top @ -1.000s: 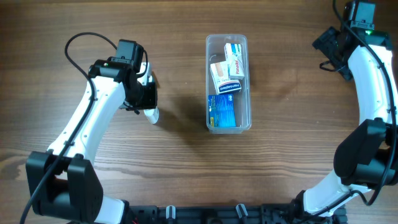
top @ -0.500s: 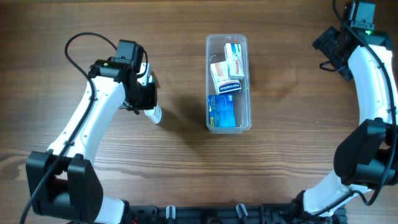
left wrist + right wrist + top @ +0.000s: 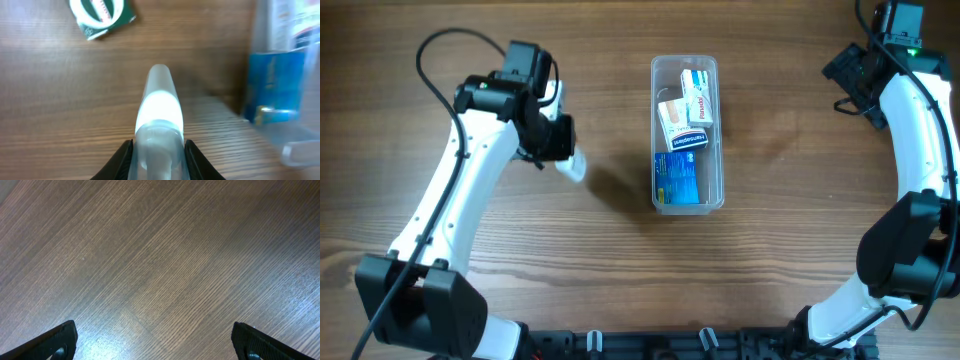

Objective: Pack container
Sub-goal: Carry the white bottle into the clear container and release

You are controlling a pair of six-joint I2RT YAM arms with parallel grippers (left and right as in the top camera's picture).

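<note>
Clear container (image 3: 668, 75) well right of left gripper (image 3: 158, 152) holding tube (image 3: 158, 107).

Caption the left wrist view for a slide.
Left jaws hold a white tube; clear container right, green packet upper left.

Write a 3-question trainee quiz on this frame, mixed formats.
1. True or false: the left claw is shut on a white tube.
2. In the overhead view, which item fills the end of the container nearest the arms' bases? A) blue box B) roll of tape C) nothing
3. Fill in: the right claw is ___ over the bare table.

Key: 1 true. 2 A. 3 open.
</note>
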